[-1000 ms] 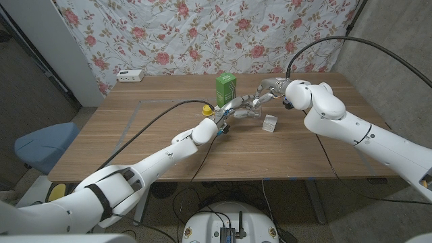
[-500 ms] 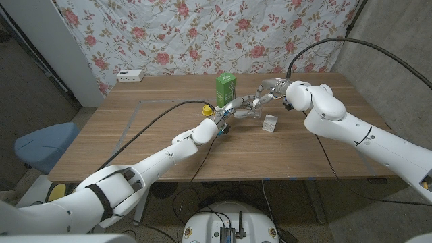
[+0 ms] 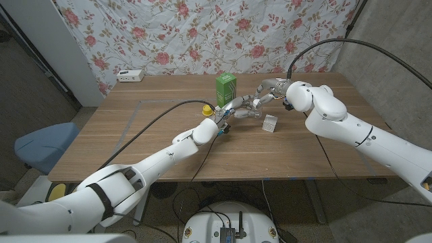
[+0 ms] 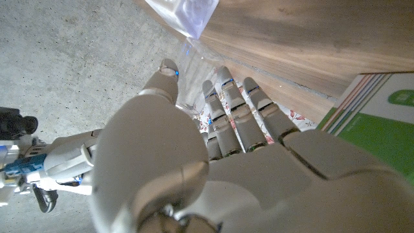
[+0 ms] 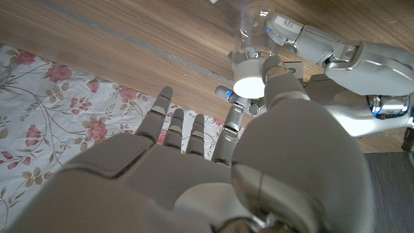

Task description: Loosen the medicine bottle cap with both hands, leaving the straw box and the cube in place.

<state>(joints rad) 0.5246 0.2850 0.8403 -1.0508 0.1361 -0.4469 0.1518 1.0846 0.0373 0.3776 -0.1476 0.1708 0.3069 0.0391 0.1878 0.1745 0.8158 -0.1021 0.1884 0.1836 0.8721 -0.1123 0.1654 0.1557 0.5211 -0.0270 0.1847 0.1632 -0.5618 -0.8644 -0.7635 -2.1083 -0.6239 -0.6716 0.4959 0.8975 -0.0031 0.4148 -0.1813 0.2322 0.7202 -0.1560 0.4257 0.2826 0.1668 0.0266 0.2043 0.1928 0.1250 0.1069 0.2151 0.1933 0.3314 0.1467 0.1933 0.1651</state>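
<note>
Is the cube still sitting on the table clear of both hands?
Yes. In the head view the cube sits on the table, apart from the left hand and right hand, which meet at the bottle.

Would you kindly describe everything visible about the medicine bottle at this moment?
The medicine bottle is small, with a clear, see-through body that looks like plastic and a white round cap. In the right wrist view the left hand grips the body while the right hand has its thumb against the cap. In the head view it sits between both hands above the table, just right of the green straw box, mostly hidden by fingers.
</note>
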